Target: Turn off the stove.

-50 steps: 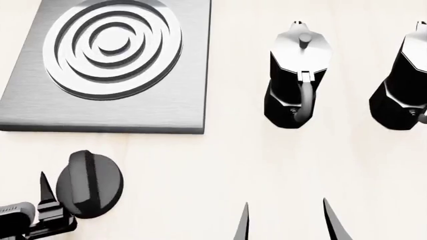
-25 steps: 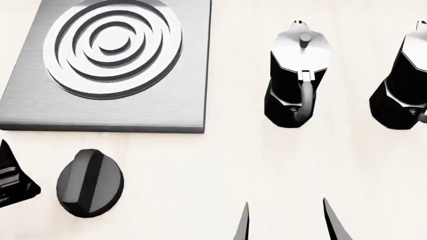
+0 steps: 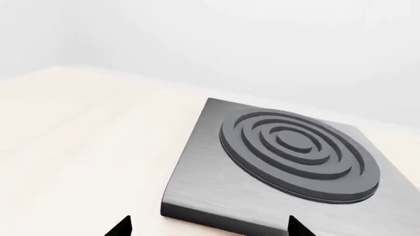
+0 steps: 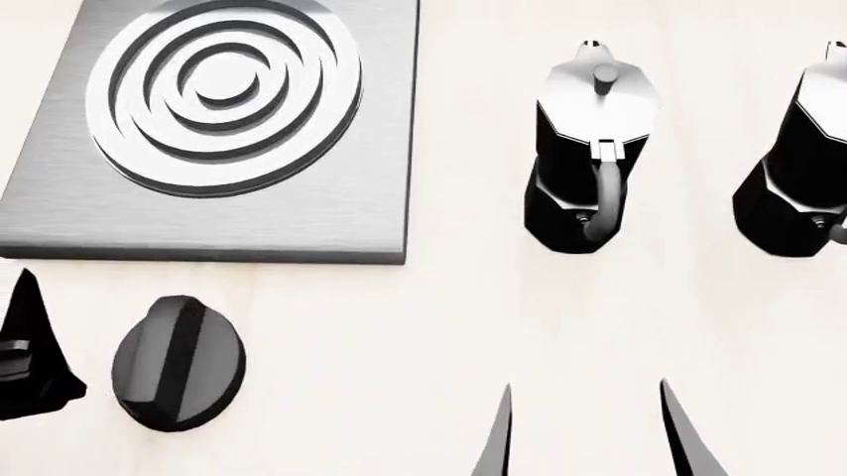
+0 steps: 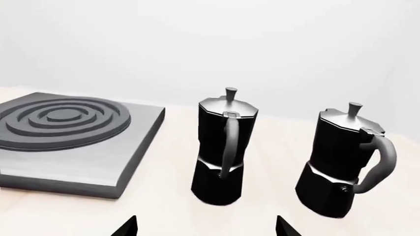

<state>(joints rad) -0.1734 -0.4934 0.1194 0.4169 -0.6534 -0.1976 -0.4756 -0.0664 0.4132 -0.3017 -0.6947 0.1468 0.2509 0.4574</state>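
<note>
Up close, the stove [image 4: 212,213] is a flat square of brushed grey metal with a raised burner [image 4: 222,87] of concentric rings, and its black round knob [image 4: 178,363], crossed by a ridge, lies apart on the pale wood-grain table [image 4: 437,317] just in front of the plate's near edge. Two black-and-silver faceted moka pots [image 4: 592,149] stand upright to the right, before a plain light wall [image 5: 262,44]. The left gripper [image 4: 30,352] sits beside the knob, not touching it, grasping nothing; the right gripper [image 4: 589,436] has its tapered black fingers spread, empty.
</note>
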